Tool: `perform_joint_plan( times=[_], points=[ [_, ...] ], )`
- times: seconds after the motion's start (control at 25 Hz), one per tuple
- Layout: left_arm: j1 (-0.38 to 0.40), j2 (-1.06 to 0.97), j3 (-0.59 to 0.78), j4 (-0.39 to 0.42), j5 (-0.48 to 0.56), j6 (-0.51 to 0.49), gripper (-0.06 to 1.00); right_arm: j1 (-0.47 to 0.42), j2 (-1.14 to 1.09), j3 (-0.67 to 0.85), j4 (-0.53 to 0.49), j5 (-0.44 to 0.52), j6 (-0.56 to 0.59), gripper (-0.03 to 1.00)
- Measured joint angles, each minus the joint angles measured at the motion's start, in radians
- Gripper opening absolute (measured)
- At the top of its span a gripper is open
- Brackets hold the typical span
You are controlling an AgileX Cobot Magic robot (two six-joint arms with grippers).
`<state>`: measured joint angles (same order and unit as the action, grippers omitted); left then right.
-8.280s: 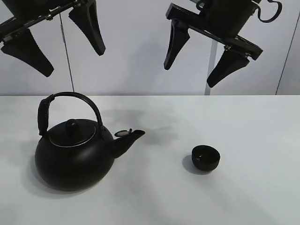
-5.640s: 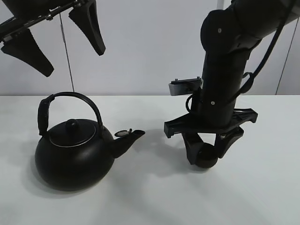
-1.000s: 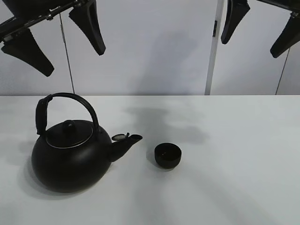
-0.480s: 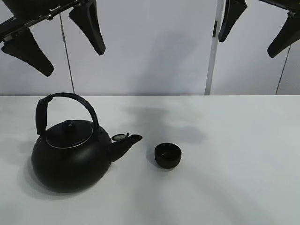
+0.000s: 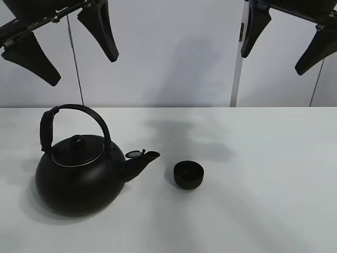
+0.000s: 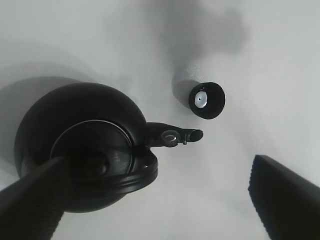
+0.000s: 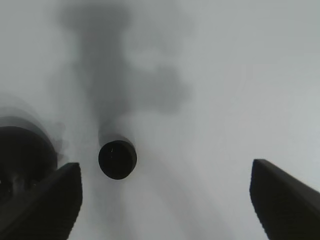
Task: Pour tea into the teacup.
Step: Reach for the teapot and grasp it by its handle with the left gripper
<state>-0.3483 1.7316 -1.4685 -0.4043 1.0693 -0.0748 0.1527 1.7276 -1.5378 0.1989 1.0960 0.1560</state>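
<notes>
**White desk [image 5: 263,211], viewed from high in front.** A large round black metal kettle [image 5: 79,176] stands on the left, with an arched handle [image 5: 79,109] and a knobbed lid [image 5: 78,150]. Its short spout [image 5: 141,159] points to the right, straight at the small round black handleless teacup [image 5: 188,175]. The teacup stands near the middle of the desk, just beside the spout tip and apart from it, with only a strip of bare desk between them. It sits upright with its mouth upward and its axis vertical. It is bowl-shaped, and its inside is dark and glossy, catching one small bright glint [image 6: 200,98]. The left gripper [image 5: 82,68] hangs high above the kettle, jaws spread wide and empty. The right gripper [image 5: 272,63] hangs high, to the right of the teacup, jaws likewise spread and holding nothing. Soft grey shadows [image 5: 179,138] lie on the desk behind the teacup.
</notes>
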Motion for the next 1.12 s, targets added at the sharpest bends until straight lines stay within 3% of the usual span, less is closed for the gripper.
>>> perform_joint_plan(
  times=[1.12],
  points=[
    [0.0,0.0,0.0,0.0,0.0,0.0,0.7,0.0,0.022,0.0,0.015,-0.025,0.0,0.63]
  ],
)
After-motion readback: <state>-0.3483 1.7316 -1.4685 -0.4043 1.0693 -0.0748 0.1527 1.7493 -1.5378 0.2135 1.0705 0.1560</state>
